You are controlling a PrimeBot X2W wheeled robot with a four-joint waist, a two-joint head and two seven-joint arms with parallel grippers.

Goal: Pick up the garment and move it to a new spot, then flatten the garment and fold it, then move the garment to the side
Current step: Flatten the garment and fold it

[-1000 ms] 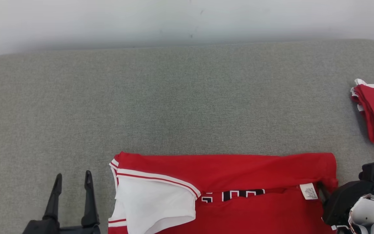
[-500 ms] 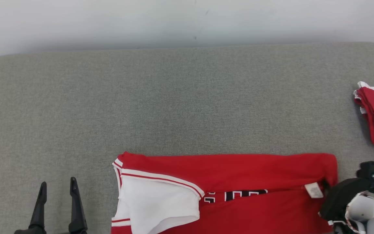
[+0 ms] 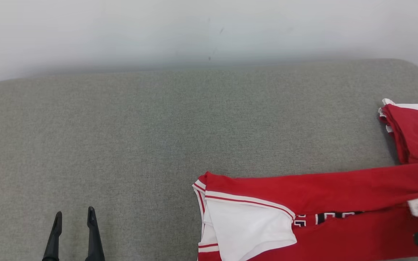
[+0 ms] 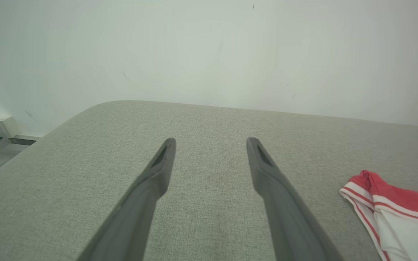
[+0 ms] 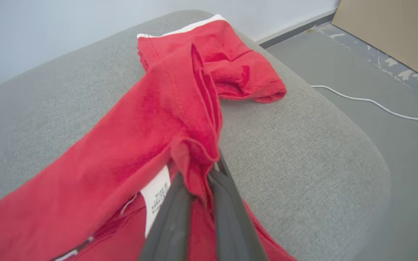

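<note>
Red garment [image 3: 339, 186] pinched at its edge by the right tool [image 5: 212, 170], left tool [image 4: 212, 142] spread wide over the grey table [image 3: 122, 127].

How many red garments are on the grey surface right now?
2. One shirt lies along the near edge, its end pinched by the right gripper; a folded red pile sits at the far right and may hold more.
</note>
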